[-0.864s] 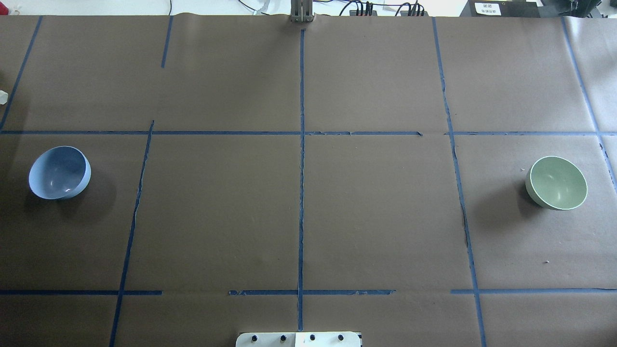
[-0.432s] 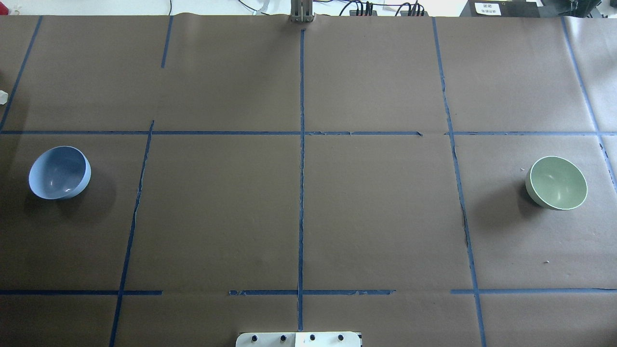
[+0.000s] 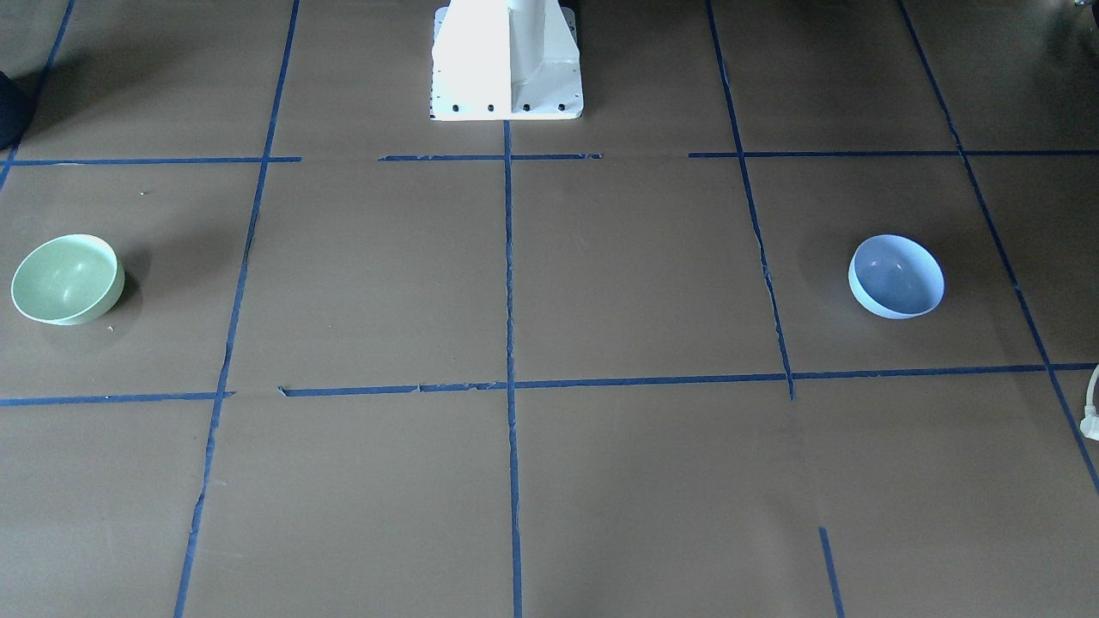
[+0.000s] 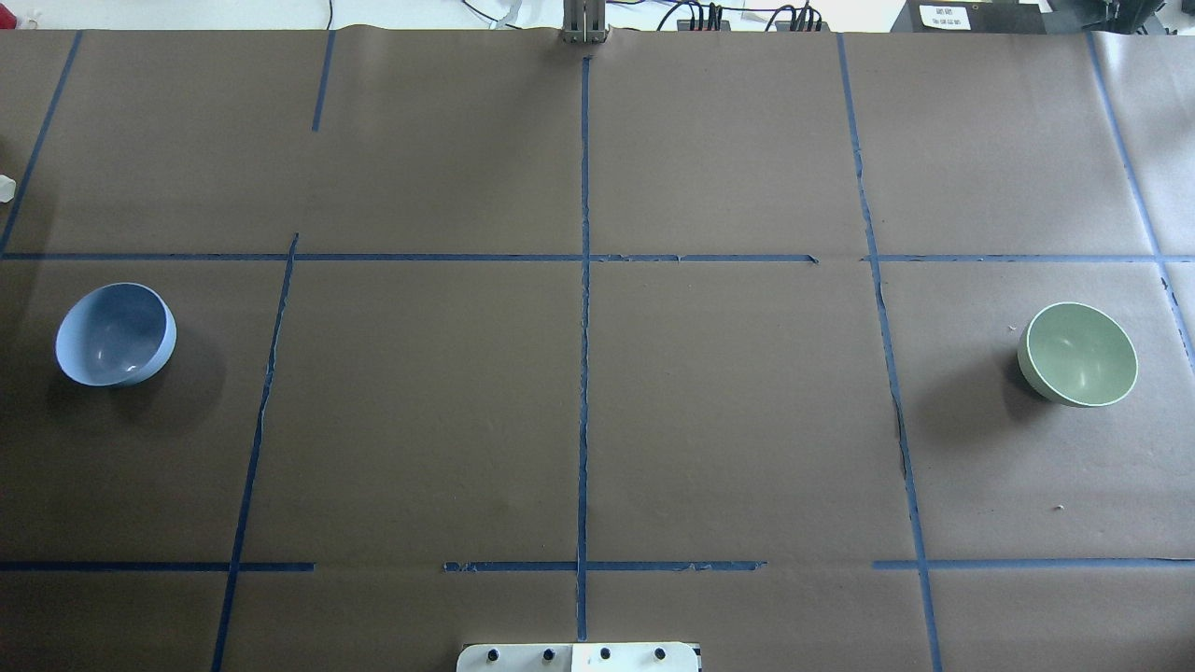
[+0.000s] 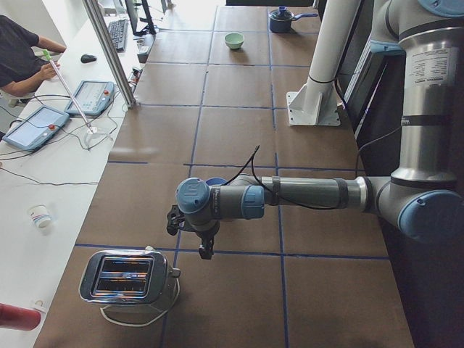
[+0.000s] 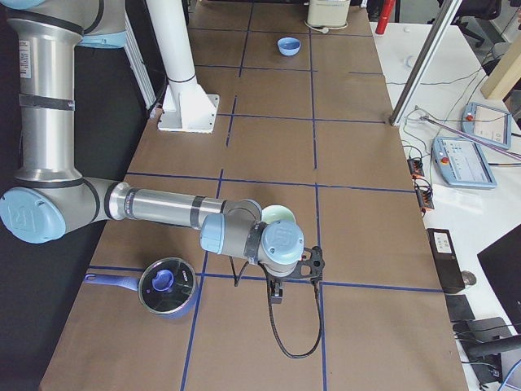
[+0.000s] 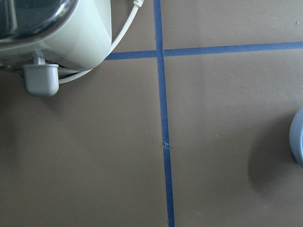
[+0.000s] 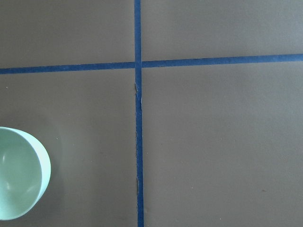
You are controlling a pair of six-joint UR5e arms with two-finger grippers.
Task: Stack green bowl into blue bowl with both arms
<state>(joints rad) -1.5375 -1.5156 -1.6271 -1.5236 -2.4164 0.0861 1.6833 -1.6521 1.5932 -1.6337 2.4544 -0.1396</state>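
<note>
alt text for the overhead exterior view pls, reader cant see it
A round glossy pale blue bowl sits near the left edge of a brown paper-covered table and a matching round mint-green bowl near the right edge, far apart, both empty and open side up. A grid of blue tape lines divides the surface.

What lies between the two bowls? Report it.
Only bare brown paper crossed by blue tape lines, from green bowl to blue bowl; the overhead view shows it.
</note>
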